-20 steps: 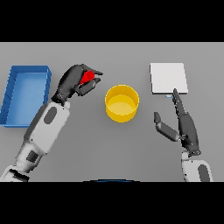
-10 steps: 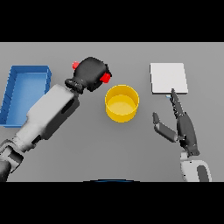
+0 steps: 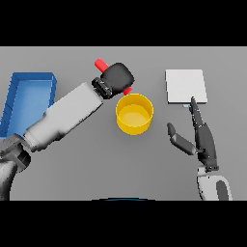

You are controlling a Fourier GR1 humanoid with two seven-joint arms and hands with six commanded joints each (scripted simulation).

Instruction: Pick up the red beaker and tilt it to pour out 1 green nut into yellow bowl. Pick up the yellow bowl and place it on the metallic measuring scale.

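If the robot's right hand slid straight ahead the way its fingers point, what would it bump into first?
Probably the flat metallic measuring scale: the right robot hand has straight fingers whose tips already reach the scale's near edge, though its height above it is unclear.

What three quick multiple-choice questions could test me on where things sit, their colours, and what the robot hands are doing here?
1. Where is the blue tray?
A. far left
B. beside the scale
C. under the bowl

2. What colour is the bowl?
A. green
B. yellow
C. white

3. What is the left robot hand doing?
A. resting flat
B. gripping the red beaker
C. lifting the bowl

Answers: 1 A, it lies at the table's left edge. 2 B, it is yellow throughout. 3 B, fingers wrap the beaker just behind the bowl; the right robot hand holds nothing.
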